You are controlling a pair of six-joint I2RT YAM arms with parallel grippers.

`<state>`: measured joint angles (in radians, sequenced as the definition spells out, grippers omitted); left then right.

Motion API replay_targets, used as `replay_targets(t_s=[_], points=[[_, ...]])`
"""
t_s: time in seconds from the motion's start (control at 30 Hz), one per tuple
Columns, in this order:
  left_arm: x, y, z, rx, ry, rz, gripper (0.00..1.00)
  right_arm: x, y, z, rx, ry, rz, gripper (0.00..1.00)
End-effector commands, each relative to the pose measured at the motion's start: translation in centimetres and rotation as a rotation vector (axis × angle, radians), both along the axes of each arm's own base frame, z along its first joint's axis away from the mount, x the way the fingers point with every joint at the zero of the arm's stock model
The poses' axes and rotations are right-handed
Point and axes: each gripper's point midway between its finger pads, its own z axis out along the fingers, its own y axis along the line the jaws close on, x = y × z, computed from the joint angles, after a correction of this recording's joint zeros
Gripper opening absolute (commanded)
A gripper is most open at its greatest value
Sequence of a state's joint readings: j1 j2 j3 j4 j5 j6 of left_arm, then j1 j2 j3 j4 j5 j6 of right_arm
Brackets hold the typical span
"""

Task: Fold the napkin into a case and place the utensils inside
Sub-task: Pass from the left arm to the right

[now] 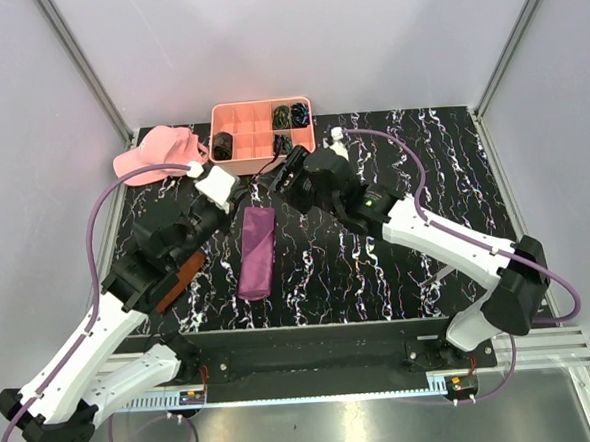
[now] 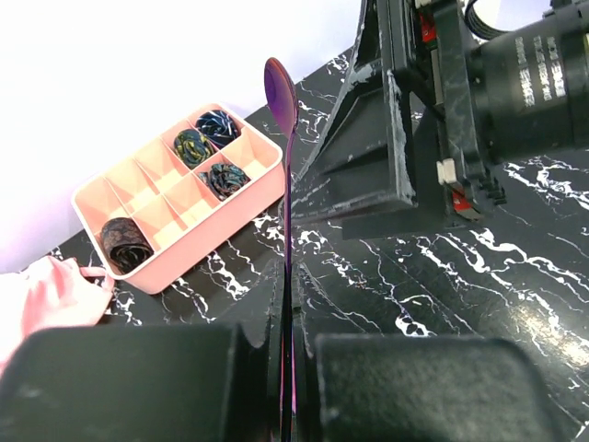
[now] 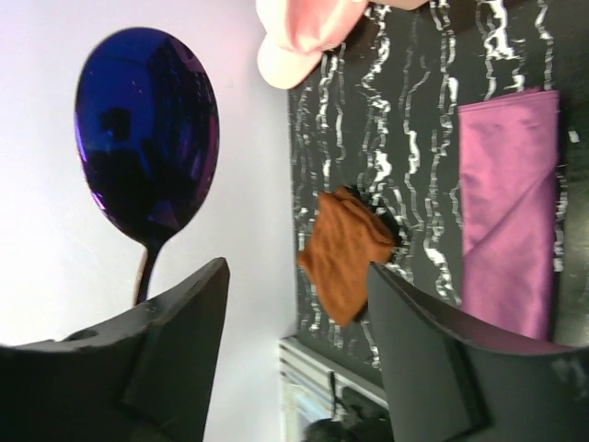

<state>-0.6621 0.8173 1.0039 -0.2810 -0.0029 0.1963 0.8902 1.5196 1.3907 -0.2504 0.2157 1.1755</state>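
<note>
The napkin (image 1: 255,253) lies folded into one long, narrow strip in the middle of the bench (image 1: 379,276), running near to far between the two arms. The folding therefore looks done, and loading the utensils appears to be the step in hand. The left claw (image 2: 287,350) is pinched tight on the handle of a spoon (image 2: 281,92) with a blue-purple sheen, holding it edge-on above the bench just left of the strip's far end. The right claw (image 3: 296,304) stands wide with nothing between its fingers. It sits just beside the spoon's bowl, so this may be a handover or a regrasp. Next, the spoon probably has to be lined up with the strip and slid into its open end, perhaps with the free claw pinning or lifting the cloth. Which end opens cannot be told from here. By count there is one napkin and one spoon, with no other cutlery visible. There is also one rust-brown cloth (image 3: 345,253) on the left of the bench, partly under the left arm. One pink cap (image 1: 156,154) lies at the far left. One pink divided tray (image 2: 202,230) sits at the far edge and holds four dark coiled bundles (image 2: 226,178).
</note>
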Motion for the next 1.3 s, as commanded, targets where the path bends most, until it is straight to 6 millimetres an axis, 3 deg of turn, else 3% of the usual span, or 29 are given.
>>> replay_targets(t_s=[0.0,0.23,0.43,0.67,0.73,0.77,0.8,0.83,0.87,0.9,0.93,0.97,1.0,1.03,1.07,1.17,1.27], points=[[0.3,0.4,2.2,-0.006,-0.093,0.021,0.0,-0.4,0.1,2.5,0.14,0.005,-0.034,0.7],[0.7,0.9,1.8,0.043,-0.104,0.052,0.0,-1.1,-1.8,5.5,0.169,-0.067,-0.065,0.84],[0.7,0.8,1.1,0.086,-0.109,0.049,0.0,0.0,-0.1,6.4,0.181,-0.077,-0.051,0.85],[0.2,0.3,1.4,0.082,-0.117,0.019,0.0,1.8,1.4,7.0,0.214,-0.066,-0.071,0.72],[0.0,-0.1,1.5,0.068,-0.105,0.003,0.0,2.4,1.9,6.8,0.232,-0.059,-0.065,0.44],[-0.1,-0.3,1.5,0.057,-0.069,-0.001,0.04,2.2,2.2,6.8,0.237,-0.064,-0.034,0.29],[-0.4,-0.6,1.3,0.051,-0.04,-0.022,0.08,2.4,2.4,7.2,0.251,-0.083,-0.021,0.04],[-0.7,-0.8,1.2,0.046,-0.015,-0.034,0.14,2.8,2.0,7.2,0.248,-0.101,-0.017,0.0],[-1.2,-0.7,0.6,0.023,0.052,-0.029,0.28,2.6,2.1,6.1,0.241,-0.089,0.016,0.0],[-1.4,-0.6,0.3,0.012,0.089,-0.022,0.38,2.8,2.1,7.3,0.287,-0.131,0.05,0.0],[-2.0,-0.3,-0.7,0.024,0.152,-0.015,0.48,3.5,1.4,7.2,0.279,-0.157,0.07,0.0],[-2.6,-0.2,-0.4,-0.027,0.203,-0.006,0.6,2.7,1.7,6.9,0.299,-0.177,0.161,0.0],[-3.4,-0.5,-0.4,-0.043,0.243,-0.035,0.63,2.6,1.5,7.1,0.304,-0.211,0.196,0.0],[-4.1,-0.2,-0.7,-0.062,0.293,-0.032,0.74,2.8,0.8,7.2,0.293,-0.264,0.224,0.0],[-4.9,0.0,-0.1,-0.145,0.337,-0.02,0.81,1.7,1.0,6.8,0.304,-0.297,0.307,0.0],[-7.0,-0.3,0.8,-0.306,0.453,-0.076,0.82,0.5,0.5,5.7,0.262,-0.393,0.443,0.0],[-6.7,-0.6,-0.1,-0.426,0.566,-0.061,0.88,-1.3,0.6,6.1,0.299,-0.479,0.577,0.0]])
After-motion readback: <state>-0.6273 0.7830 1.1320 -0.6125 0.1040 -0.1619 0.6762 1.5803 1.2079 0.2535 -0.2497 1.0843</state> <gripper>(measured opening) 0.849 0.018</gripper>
